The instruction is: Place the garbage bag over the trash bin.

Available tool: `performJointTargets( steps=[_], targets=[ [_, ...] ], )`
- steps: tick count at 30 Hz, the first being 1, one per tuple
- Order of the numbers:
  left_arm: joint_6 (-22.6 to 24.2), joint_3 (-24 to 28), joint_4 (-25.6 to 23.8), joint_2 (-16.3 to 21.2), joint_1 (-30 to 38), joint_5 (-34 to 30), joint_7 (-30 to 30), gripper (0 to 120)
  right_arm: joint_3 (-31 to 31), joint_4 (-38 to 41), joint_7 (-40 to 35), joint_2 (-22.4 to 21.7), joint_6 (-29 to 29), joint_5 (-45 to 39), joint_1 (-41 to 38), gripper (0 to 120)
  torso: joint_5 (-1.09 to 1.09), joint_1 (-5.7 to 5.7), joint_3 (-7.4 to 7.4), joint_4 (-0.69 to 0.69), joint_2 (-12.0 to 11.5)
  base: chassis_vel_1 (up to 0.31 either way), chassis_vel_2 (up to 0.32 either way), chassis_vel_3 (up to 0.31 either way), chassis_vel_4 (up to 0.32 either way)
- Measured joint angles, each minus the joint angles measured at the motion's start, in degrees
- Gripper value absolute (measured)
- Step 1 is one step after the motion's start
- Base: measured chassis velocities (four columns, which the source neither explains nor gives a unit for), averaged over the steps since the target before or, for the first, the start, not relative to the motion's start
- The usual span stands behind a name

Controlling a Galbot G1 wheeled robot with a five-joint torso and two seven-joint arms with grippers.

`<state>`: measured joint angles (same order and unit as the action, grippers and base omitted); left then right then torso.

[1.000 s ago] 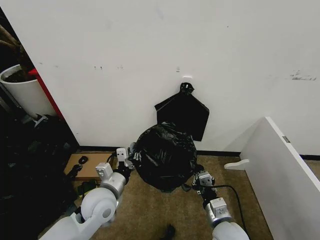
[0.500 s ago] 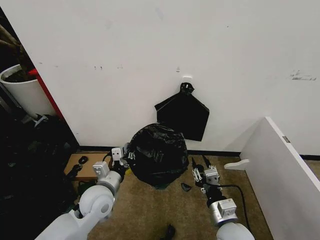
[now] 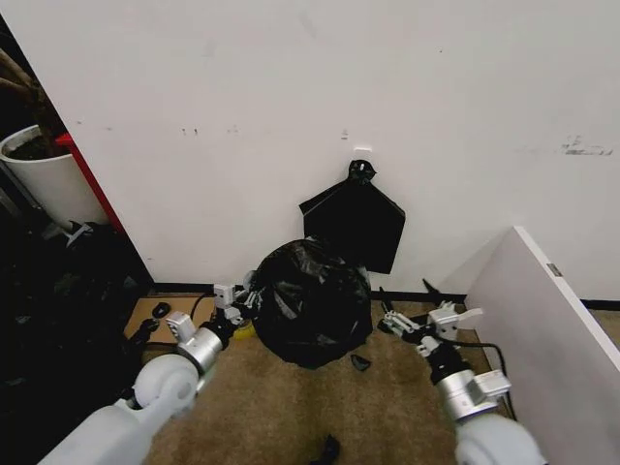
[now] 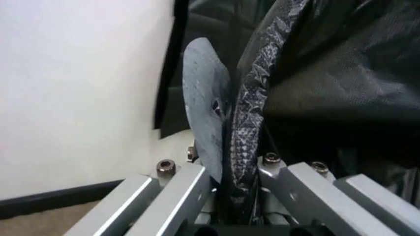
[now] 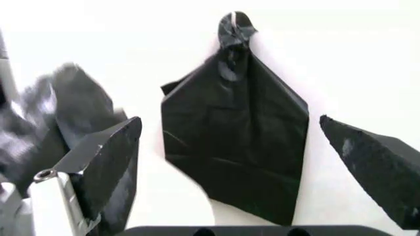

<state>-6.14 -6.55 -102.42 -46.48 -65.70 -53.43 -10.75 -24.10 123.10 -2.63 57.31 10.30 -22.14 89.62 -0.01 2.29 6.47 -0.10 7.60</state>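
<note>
The garbage bag [image 3: 310, 302] is a crinkled, glossy black bulge held up in front of the wall. The trash bin is hidden. My left gripper [image 3: 237, 298] is at the bag's left edge. In the left wrist view its fingers [image 4: 203, 98] are pressed together on a fold of the bag [image 4: 328, 73]. My right gripper [image 3: 403, 291] stands open to the right of the bag, apart from it and holding nothing. The right wrist view shows its fingers [image 5: 102, 157] spread wide, with the bag [image 5: 59, 105] blurred at one side.
A flat black bag bundle [image 3: 355, 225] hangs on the wall behind. A white panel [image 3: 542, 320] slants along the right. A white plant pot [image 3: 44, 179] and dark clutter stand at the left, near a cardboard piece [image 3: 174, 329]. A small black scrap [image 3: 359, 362] lies on the carpet.
My right gripper has let go of the bag, opened and drawn back to the right. The bag has stayed at about the same height. My left gripper has stayed on its left edge.
</note>
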Motion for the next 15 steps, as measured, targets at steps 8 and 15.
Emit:
performJointTargets(
  steps=[8,15],
  targets=[
    [-1.6,-0.1,2.3,0.1,-0.6,1.6,-0.9,1,-0.9,-1.9,5.6,-4.5,2.6,2.7,0.6,100,0.00,0.00,0.00,0.00,0.0,0.000,0.000,0.000,0.000],
    [-2.1,0.1,2.0,0.1,-0.8,1.9,-1.2,1,0.0,-4.1,10.2,-8.0,5.1,7.8,-0.6,100,-0.01,0.00,0.00,0.00,0.0,0.000,0.000,0.000,0.000]
  ],
)
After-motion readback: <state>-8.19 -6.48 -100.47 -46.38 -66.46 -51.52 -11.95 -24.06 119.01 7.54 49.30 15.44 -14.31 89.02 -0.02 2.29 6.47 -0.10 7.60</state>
